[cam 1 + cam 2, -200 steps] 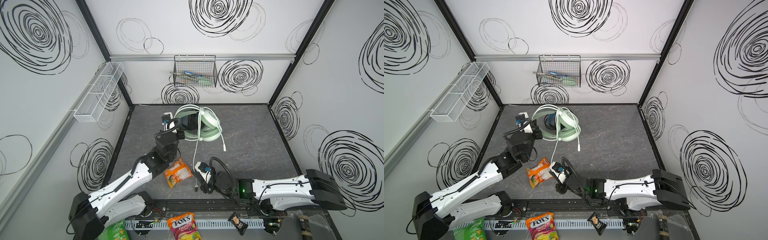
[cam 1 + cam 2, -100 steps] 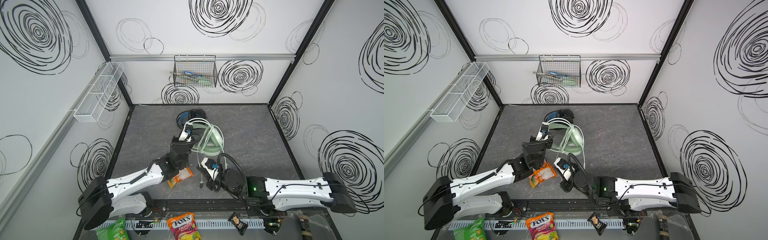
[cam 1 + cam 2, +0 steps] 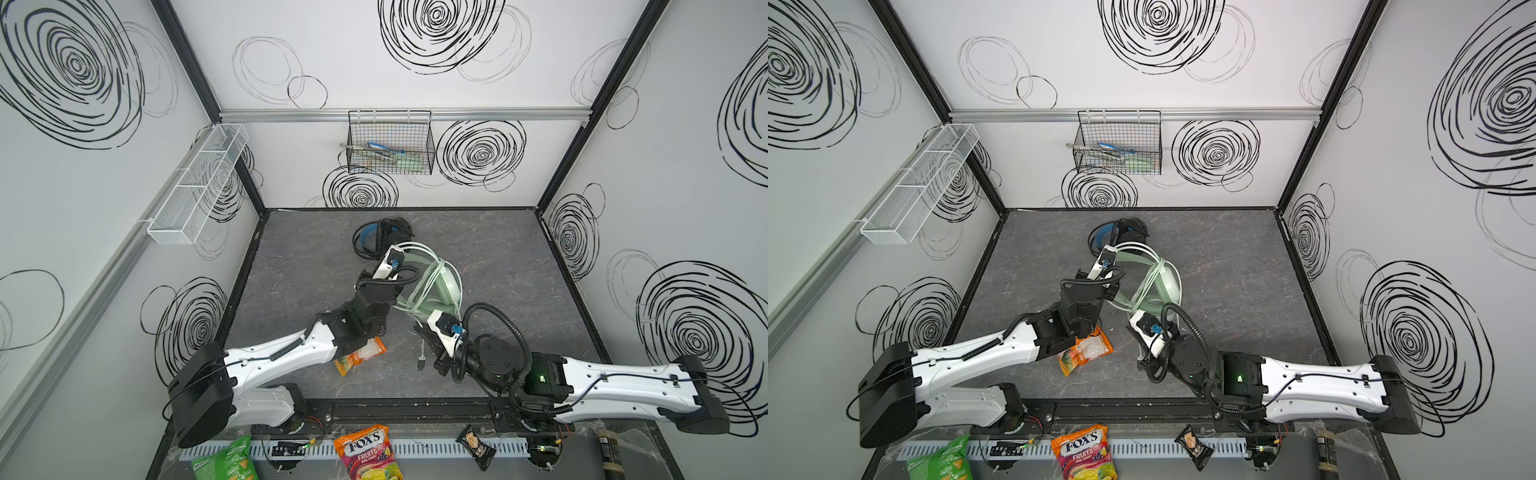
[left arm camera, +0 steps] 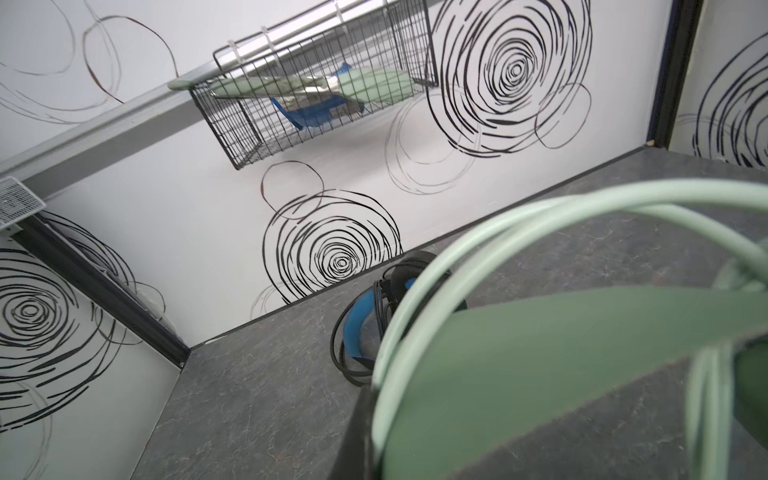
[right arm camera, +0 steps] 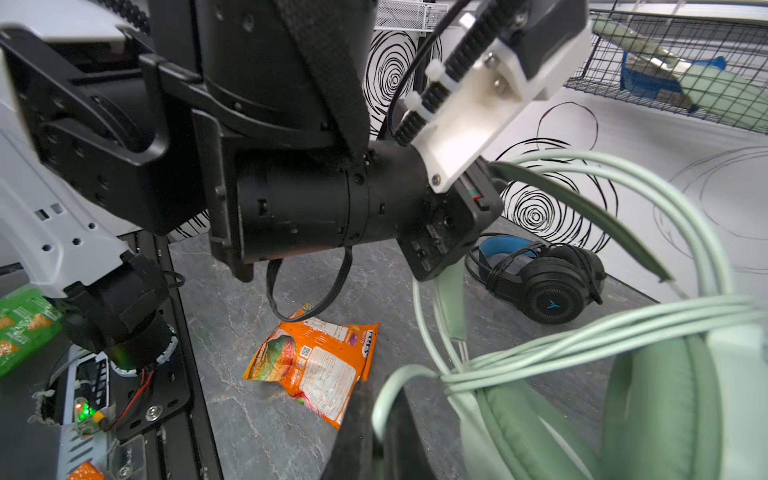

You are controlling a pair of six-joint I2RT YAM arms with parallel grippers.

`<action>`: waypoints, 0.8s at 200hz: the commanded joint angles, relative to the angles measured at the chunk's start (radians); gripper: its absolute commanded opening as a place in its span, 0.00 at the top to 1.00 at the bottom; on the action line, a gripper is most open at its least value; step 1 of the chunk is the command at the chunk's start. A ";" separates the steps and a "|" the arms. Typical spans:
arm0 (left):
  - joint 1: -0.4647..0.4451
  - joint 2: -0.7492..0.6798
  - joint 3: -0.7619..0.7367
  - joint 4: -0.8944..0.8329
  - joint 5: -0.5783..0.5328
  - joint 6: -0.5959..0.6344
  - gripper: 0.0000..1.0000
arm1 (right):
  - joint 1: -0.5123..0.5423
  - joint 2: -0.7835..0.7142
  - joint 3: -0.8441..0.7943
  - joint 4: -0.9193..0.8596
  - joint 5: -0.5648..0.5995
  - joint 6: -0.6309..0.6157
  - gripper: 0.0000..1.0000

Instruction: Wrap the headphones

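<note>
Holds the mint headphones (image 3: 448,287) up over the middle of the table (image 3: 519,266), between both arms. Clamps the left claw (image 4: 457,419) shut on the green headband, with the pale cord (image 3: 426,286) looped several times across band and ear cups. Pinches the right claw (image 5: 380,444) narrow on a loop of that cord at the near side of the bundle. Plug end (image 3: 421,365) dangling just left of the right wrist, low over the tabletop; touching it or not, cannot tell.

Lying at the far middle, near the back wall and just beyond the mint set: the black headphones (image 3: 380,237), blue inside the band, black cord gathered round them. In the right wrist view, a strip of bare table between the two sets.

Under the left forearm, toward the near side: an orange snack bag (image 3: 361,355), flat on the table, near the dangling plug but apart from it.

Open room: the right half of the table, bare out to the right wall edge and the far right corner. Along the left wall edge, a narrower bare lane running to the far left corner. Near edge closed off by the black rail (image 3: 415,409) carrying both arm bases. On the back wall, a wire basket (image 3: 390,143) hanging above the black headphones; on the left wall, a white mesh shelf (image 3: 199,183); both well above the tabletop.
</note>
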 commanded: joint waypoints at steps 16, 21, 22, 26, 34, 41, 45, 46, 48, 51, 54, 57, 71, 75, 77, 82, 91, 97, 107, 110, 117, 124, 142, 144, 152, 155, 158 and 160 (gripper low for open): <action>-0.020 0.014 0.040 -0.097 -0.008 -0.035 1.00 | 0.008 -0.065 0.085 -0.018 0.057 -0.058 1.00; -0.028 0.018 0.044 -0.108 -0.020 -0.029 1.00 | 0.008 -0.068 0.089 -0.033 0.061 -0.058 1.00; -0.030 0.019 0.044 -0.109 -0.022 -0.028 1.00 | 0.008 -0.068 0.089 -0.036 0.062 -0.059 1.00; -0.037 0.024 0.048 -0.118 -0.032 -0.024 1.00 | 0.008 -0.069 0.092 -0.049 0.065 -0.059 1.00; -0.048 0.034 0.057 -0.140 -0.056 -0.019 1.00 | 0.008 -0.070 0.095 -0.069 0.068 -0.062 1.00; -0.057 0.041 0.066 -0.165 -0.081 -0.018 1.00 | 0.008 -0.071 0.095 -0.085 0.067 -0.063 1.00; -0.062 0.047 0.071 -0.180 -0.102 -0.018 1.00 | 0.009 -0.073 0.094 -0.092 0.066 -0.064 1.00; -0.063 0.047 0.072 -0.182 -0.106 -0.018 1.00 | 0.009 -0.074 0.094 -0.094 0.066 -0.064 1.00; -0.067 0.048 0.073 -0.189 -0.114 -0.016 1.00 | 0.009 -0.074 0.094 -0.098 0.065 -0.064 1.00; -0.071 0.051 0.077 -0.196 -0.129 -0.014 1.00 | 0.010 -0.077 0.093 -0.101 0.063 -0.064 1.00; -0.076 0.052 0.077 -0.204 -0.141 -0.010 1.00 | 0.010 -0.080 0.092 -0.106 0.061 -0.064 1.00; -0.082 0.054 0.078 -0.211 -0.152 -0.007 1.00 | 0.009 -0.084 0.091 -0.112 0.060 -0.064 1.00; -0.104 0.058 0.082 -0.242 -0.194 0.005 1.00 | 0.011 -0.104 0.084 -0.126 0.045 -0.064 1.00; -0.110 0.059 0.083 -0.247 -0.205 0.010 1.00 | 0.011 -0.109 0.081 -0.130 0.044 -0.064 1.00; -0.113 0.059 0.084 -0.250 -0.210 0.012 1.00 | 0.011 -0.113 0.079 -0.130 0.044 -0.066 1.00; -0.120 0.062 0.083 -0.257 -0.227 0.019 1.00 | 0.013 -0.117 0.078 -0.134 0.045 -0.071 1.00; -0.131 0.065 0.082 -0.268 -0.256 0.029 1.00 | 0.016 -0.121 0.078 -0.150 0.058 -0.083 1.00; -0.137 0.068 0.081 -0.279 -0.271 0.032 1.00 | 0.019 -0.118 0.082 -0.169 0.079 -0.090 1.00; -0.149 0.073 0.081 -0.301 -0.290 0.032 1.00 | 0.026 -0.111 0.092 -0.201 0.127 -0.101 1.00; -0.153 0.073 0.080 -0.306 -0.293 0.033 1.00 | 0.029 -0.108 0.095 -0.212 0.144 -0.105 1.00; -0.164 0.076 0.077 -0.319 -0.300 0.031 1.00 | 0.035 -0.105 0.103 -0.229 0.183 -0.114 1.00; -0.172 0.079 0.074 -0.330 -0.306 0.025 1.00 | 0.039 -0.104 0.108 -0.242 0.213 -0.124 1.00; -0.190 0.085 0.063 -0.356 -0.311 0.012 1.00 | 0.046 -0.117 0.110 -0.242 0.247 -0.161 1.00; -0.193 0.085 0.062 -0.358 -0.312 0.012 1.00 | 0.045 -0.118 0.111 -0.240 0.249 -0.166 1.00; -0.202 0.087 0.060 -0.360 -0.315 0.017 1.00 | 0.047 -0.125 0.111 -0.232 0.248 -0.184 1.00; -0.207 0.089 0.060 -0.361 -0.316 0.019 1.00 | 0.049 -0.128 0.111 -0.228 0.245 -0.192 1.00; -0.210 0.090 0.061 -0.362 -0.318 0.019 1.00 | 0.050 -0.129 0.109 -0.223 0.244 -0.202 1.00; -0.214 0.092 0.062 -0.363 -0.318 0.020 1.00 | 0.051 -0.129 0.110 -0.222 0.243 -0.208 1.00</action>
